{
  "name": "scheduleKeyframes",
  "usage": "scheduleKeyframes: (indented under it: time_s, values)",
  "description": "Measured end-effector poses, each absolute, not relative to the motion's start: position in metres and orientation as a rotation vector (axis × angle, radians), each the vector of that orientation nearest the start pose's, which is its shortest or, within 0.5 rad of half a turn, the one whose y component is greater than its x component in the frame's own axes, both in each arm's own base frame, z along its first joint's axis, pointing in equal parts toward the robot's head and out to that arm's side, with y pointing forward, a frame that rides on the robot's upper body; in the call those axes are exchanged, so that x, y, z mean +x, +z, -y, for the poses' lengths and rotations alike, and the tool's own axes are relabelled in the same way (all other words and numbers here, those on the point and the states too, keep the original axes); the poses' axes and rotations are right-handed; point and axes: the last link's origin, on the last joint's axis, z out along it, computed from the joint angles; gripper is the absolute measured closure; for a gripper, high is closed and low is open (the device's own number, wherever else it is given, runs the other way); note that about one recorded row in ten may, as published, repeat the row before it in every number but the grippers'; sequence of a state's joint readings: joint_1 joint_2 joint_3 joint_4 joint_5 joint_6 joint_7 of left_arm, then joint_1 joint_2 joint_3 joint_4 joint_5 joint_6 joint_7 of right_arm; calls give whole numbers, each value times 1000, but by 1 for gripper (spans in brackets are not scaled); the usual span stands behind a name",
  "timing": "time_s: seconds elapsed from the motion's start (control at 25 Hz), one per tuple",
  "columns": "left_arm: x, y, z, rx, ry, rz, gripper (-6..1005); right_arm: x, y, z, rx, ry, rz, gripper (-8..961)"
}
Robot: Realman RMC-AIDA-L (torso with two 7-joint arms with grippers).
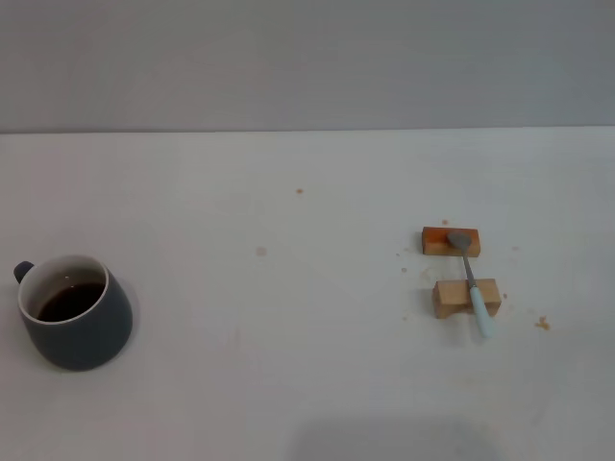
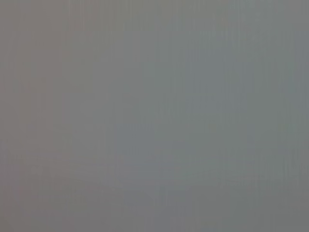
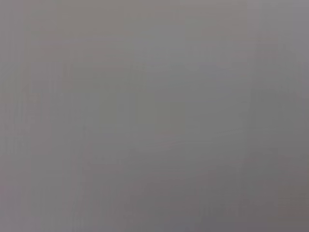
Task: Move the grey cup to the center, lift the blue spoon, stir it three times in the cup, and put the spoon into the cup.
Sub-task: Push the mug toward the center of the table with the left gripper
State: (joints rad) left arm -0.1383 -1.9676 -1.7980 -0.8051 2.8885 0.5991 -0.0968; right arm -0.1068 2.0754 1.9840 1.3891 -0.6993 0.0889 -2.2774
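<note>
The grey cup (image 1: pixel 75 312) stands upright at the near left of the white table (image 1: pixel 288 317), its handle pointing to the far left and dark liquid inside. The blue spoon (image 1: pixel 471 281) lies at the right, resting across two small wooden blocks, with its metal bowl on the far block (image 1: pixel 450 241) and its pale blue handle over the near block (image 1: pixel 465 297), pointing toward me. Neither gripper nor arm shows in the head view. Both wrist views show only a plain grey blur.
A grey wall (image 1: pixel 307 62) rises behind the table's far edge. A few small brown specks dot the tabletop, one near the middle back (image 1: pixel 299 191) and one right of the spoon (image 1: pixel 543 323).
</note>
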Motion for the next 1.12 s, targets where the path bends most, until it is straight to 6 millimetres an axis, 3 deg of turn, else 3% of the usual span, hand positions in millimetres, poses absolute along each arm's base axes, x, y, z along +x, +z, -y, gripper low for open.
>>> scheduleKeyframes:
  time_s: [0.28, 0.48, 0.8, 1.12]
  values:
    - [-386, 157, -335, -1175, -487, 600, 988, 369, 206, -286, -1126, 295, -706, 766]
    - [-396, 149, -327, -1177, -465, 635, 980, 369, 198, -286, -1144, 292, -717, 751]
    - [-405, 109, -306, -1220, -446, 721, 965, 376, 166, -289, -1214, 274, -778, 726]
    - [-412, 99, -284, -1184, -460, 717, 951, 373, 151, -297, -1256, 281, -790, 702]
